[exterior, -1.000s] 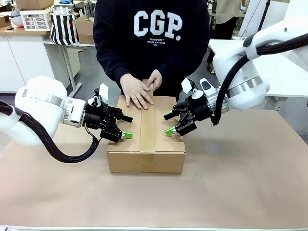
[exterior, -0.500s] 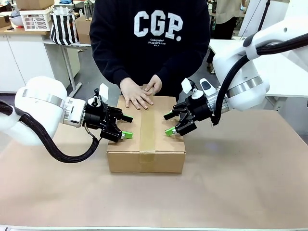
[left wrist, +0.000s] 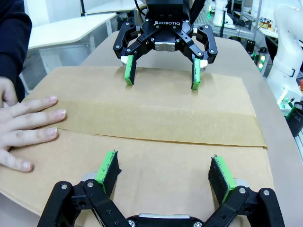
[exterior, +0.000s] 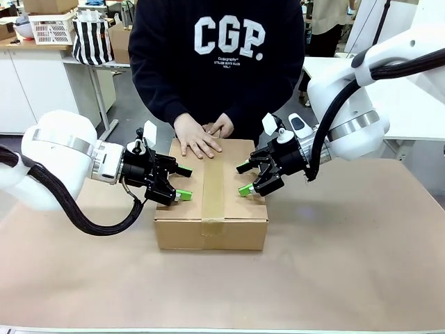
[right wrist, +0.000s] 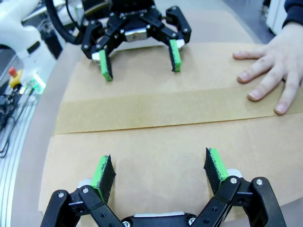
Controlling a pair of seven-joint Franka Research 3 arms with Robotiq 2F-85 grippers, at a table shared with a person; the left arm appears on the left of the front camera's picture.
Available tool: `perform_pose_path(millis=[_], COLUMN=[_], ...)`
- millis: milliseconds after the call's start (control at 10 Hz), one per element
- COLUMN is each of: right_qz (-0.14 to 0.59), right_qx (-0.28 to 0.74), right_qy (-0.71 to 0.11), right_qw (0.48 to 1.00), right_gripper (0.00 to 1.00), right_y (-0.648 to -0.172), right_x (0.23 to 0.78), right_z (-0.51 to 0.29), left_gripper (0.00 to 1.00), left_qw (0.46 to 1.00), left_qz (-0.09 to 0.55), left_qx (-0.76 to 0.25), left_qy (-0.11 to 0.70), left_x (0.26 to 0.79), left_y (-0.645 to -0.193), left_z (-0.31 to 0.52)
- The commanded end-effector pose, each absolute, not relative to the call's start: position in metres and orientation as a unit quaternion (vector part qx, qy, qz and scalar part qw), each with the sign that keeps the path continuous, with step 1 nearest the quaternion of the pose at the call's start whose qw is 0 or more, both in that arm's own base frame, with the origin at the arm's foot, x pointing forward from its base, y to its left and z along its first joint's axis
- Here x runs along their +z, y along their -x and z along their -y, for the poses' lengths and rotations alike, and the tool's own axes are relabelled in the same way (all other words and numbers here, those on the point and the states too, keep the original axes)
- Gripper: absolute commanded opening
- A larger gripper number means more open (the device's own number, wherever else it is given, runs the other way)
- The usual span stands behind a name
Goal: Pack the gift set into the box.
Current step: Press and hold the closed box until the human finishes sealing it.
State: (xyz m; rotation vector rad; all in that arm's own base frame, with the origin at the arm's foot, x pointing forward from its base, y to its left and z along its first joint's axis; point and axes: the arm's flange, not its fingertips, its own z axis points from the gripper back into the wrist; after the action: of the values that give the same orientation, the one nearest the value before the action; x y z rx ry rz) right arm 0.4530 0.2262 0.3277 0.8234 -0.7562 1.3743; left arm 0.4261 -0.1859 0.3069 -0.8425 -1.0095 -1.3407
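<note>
While the box (exterior: 211, 198) sits closed in the centre of the front view, its flaps down and a tape strip (exterior: 213, 188) running along the seam, the person's hand (exterior: 197, 136) lies flat on its far upper edge. The left gripper (exterior: 179, 182) hovers at the box's left side, jaws spread wide and holding nothing. The right gripper (exterior: 245, 178) faces it from the right, equally wide open and empty, over the lid. The table (exterior: 348, 264) spreads brown below.
</note>
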Motion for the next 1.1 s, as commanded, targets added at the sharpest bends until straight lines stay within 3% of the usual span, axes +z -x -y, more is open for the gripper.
perform_pose_path(millis=[0,1000], right_qz=[0.33,0.33], right_qx=[0.6,0.6], right_qy=[-0.361,-0.361], right_qw=[0.633,0.633], right_gripper=[1.0,1.0], right_y=[-0.4526,-0.4526], right_x=[0.3266,0.3266], right_z=[-0.2265,-0.2265], left_gripper=[1.0,1.0], left_qw=[0.587,0.587], left_qz=[0.442,0.442], left_qx=[-0.578,-0.578], left_qy=[0.355,0.355], left_x=[0.3007,0.3007], left_y=[-0.4204,-0.4204], left_z=[0.1848,0.1848])
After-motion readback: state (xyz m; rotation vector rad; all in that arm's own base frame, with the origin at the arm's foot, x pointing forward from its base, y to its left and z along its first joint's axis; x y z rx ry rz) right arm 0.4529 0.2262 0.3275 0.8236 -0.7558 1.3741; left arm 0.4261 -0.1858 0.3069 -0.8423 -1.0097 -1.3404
